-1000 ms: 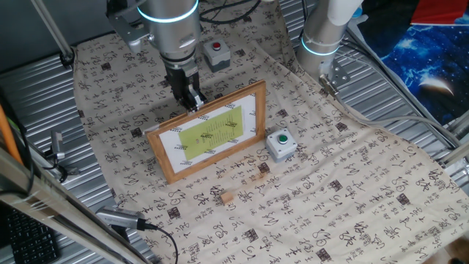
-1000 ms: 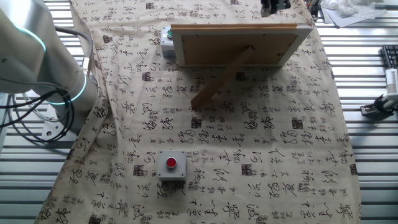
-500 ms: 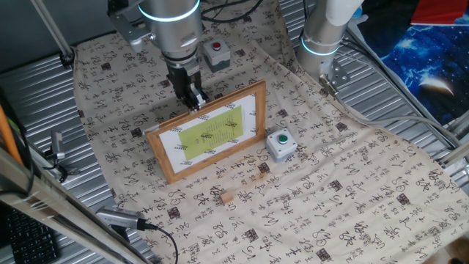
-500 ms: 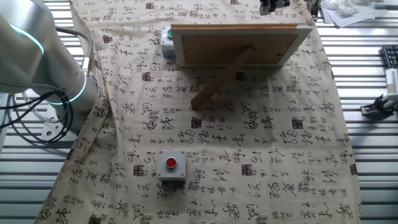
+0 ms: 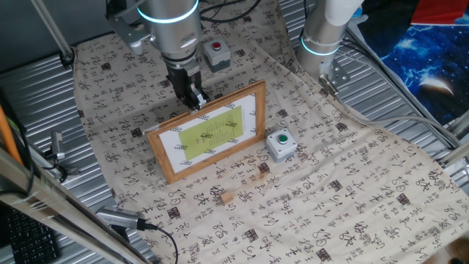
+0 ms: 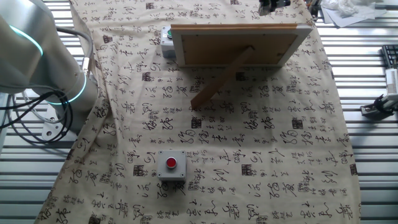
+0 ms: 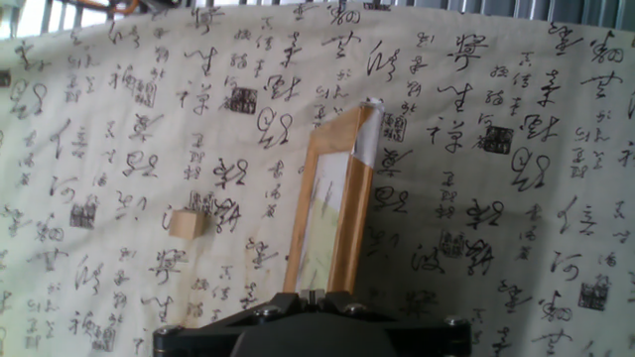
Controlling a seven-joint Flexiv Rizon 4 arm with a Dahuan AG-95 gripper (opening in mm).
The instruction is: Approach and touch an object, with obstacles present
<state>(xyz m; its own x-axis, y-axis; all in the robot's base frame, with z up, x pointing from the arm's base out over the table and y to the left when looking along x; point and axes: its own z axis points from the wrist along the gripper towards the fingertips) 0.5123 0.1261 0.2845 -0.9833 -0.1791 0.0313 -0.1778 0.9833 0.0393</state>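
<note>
The tiny tan wooden cube (image 5: 227,197) lies on the patterned cloth in front of the picture frame (image 5: 209,132), which stands on its rear strut. My gripper (image 5: 190,97) is shut and empty. It hovers just behind the frame's top edge near the middle, so the frame stands between it and the cube. In the hand view the frame (image 7: 332,213) appears edge-on straight below my gripper (image 7: 314,294), and the cube (image 7: 187,223) lies to its left. In the other fixed view I see the frame's back (image 6: 239,45), my gripper (image 6: 273,4) sits at the top edge, and the cube is hidden.
A grey box with a green button (image 5: 281,144) stands by the frame's right end. A grey box with a red button (image 5: 215,53) stands behind my arm. A second tiny tan piece (image 5: 256,176) lies near the cube. Another arm's base (image 5: 322,37) stands at the back right.
My gripper has hardly moved in the other fixed view. Nothing else has moved.
</note>
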